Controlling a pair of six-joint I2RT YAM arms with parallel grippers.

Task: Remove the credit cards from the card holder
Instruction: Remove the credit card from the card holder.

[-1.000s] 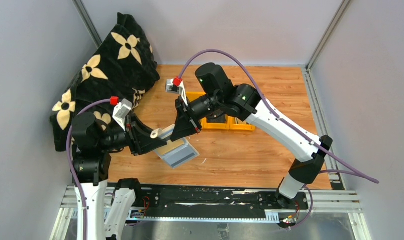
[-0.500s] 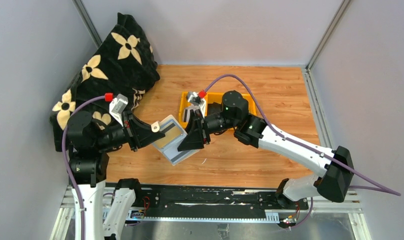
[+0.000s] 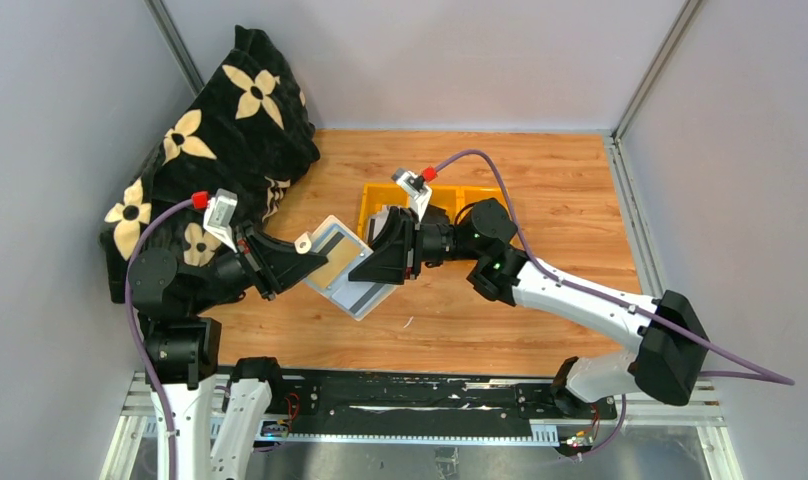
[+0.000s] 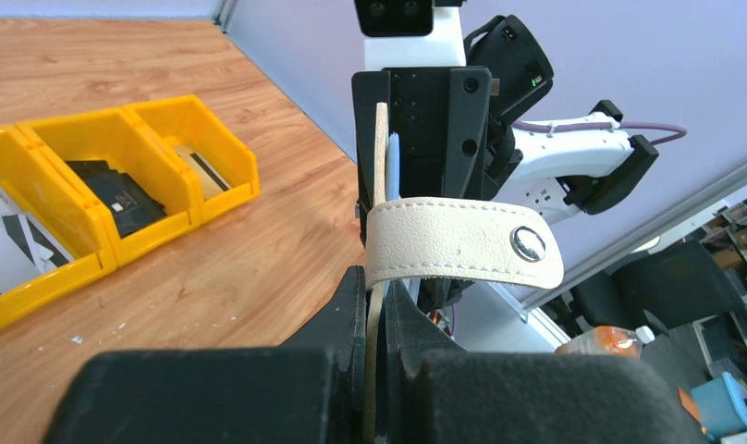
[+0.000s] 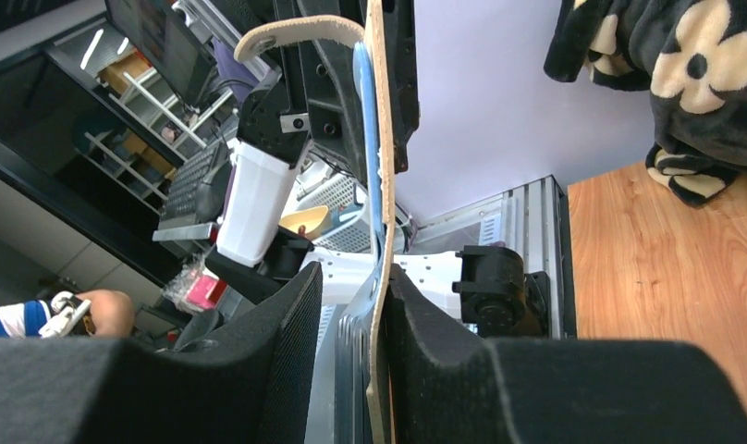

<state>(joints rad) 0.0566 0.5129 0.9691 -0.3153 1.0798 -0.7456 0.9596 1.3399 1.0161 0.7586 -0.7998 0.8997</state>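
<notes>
Three yellow bins (image 4: 74, 270), perhaps cards (image 4: 9, 242) in one; card holder (image 4: 444, 242) in clenched left gripper (image 4: 377, 298); right gripper (image 5: 356, 279) unclear.

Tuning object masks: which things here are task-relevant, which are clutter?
Job: beige stitched folding card holder; grey-white flat credit cards; yellow plastic bins holding them; left gripper; right gripper; black cards in middle bin.
Lying about: black flower-patterned blanket.
</notes>
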